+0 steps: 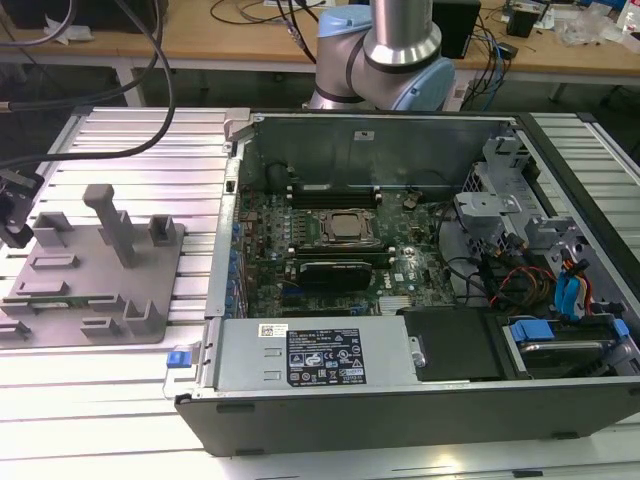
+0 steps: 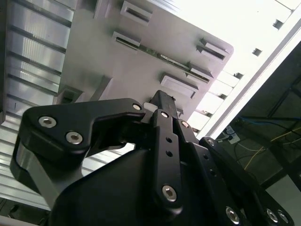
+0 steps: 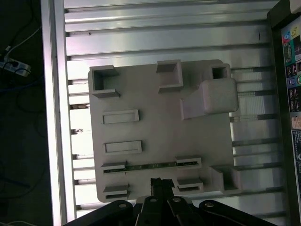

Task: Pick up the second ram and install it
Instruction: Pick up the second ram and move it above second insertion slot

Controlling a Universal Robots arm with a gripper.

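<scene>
Exterior view puts the arm [image 1: 385, 45] rising behind the open computer case [image 1: 400, 400], with the claw [image 1: 12, 215] hanging over the grey holder tray [image 1: 100, 325] near the bench [image 1: 130, 140] edge on the exterior view's left. In both wrist views the claw points down at the tray, its fingers [image 3: 156, 190] pressed together with nothing between them. The second ram [image 3: 150, 165] stands on edge along the tray edge nearest the claw, just beyond the fingertips and not touching them.

The ram [image 3: 150, 165] is green, its tray [image 3: 160, 122] plain grey, the table [image 3: 164, 42] ribbed silver.
</scene>
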